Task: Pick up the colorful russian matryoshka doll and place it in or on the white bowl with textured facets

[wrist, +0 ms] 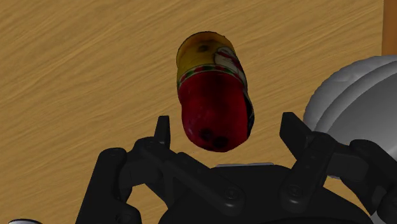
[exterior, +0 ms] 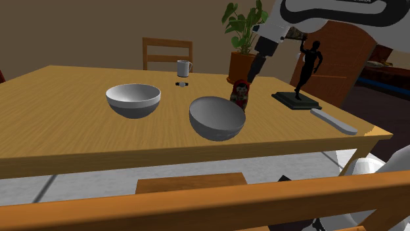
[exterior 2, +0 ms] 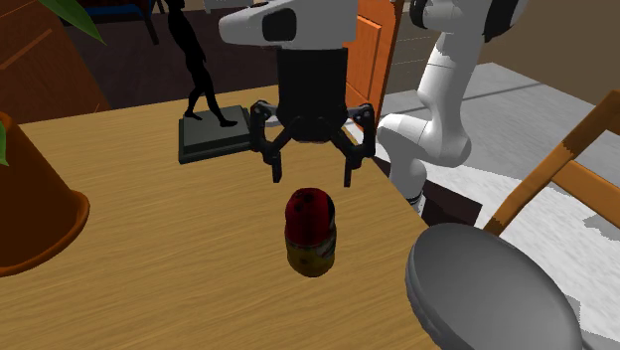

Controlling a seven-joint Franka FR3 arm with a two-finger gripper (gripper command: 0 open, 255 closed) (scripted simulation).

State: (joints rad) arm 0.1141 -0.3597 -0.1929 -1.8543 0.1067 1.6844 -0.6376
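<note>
Wooden table (exterior 2: 149,249), end effector (exterior 2: 312,181) spread wide above doll (exterior 2: 310,234)

The doll (wrist: 212,89) is deep red over its head and upper body, its lower part ochre-yellow with a band of white, green and red. The bench (exterior: 66,125) is honey-brown with streaky wood grain. The end effector (exterior 2: 311,181) is all black, the bowl (exterior: 217,118) beside the doll plain grey, the figurine (exterior: 309,62) black on a dark green base (exterior: 297,100), and the plant pot (exterior 2: 30,209) orange.

Bare table (exterior 2: 179,268) surrounds the doll (exterior 2: 311,234), except the grey bowl (exterior 2: 492,293) just beside it.
</note>
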